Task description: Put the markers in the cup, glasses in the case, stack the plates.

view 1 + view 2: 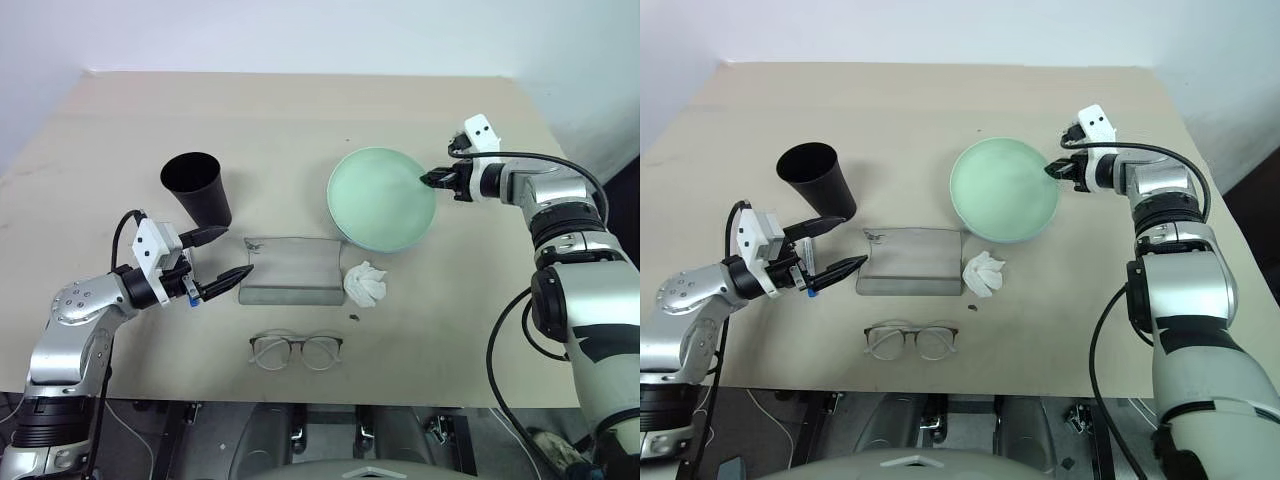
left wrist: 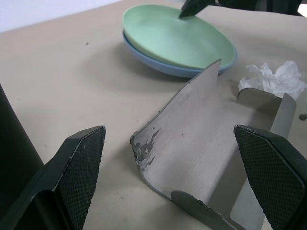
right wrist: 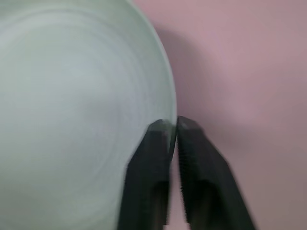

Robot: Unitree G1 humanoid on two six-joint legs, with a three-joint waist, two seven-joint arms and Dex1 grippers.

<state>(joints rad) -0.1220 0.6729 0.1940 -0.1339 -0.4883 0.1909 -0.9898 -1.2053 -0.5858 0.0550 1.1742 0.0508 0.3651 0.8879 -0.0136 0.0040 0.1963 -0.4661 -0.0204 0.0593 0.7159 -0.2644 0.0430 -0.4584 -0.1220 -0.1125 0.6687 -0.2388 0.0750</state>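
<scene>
The two head views look forward and down from above onto the whole tabletop (image 1: 300, 110), both arms reaching in from the near corners; they share nearly the same scene, slightly offset sideways. The left wrist view sits low, looking along its own wide-spread jaws at the case (image 2: 201, 143) just ahead, with the plates (image 2: 177, 43) farther beyond. The right wrist view looks down very near, its jaws straddling the green plate's rim.

green plate (image 1: 380, 197) stacked on blue plate (image 2: 158, 64), case (image 1: 290, 270) open, glasses (image 1: 296, 350) nearby
</scene>
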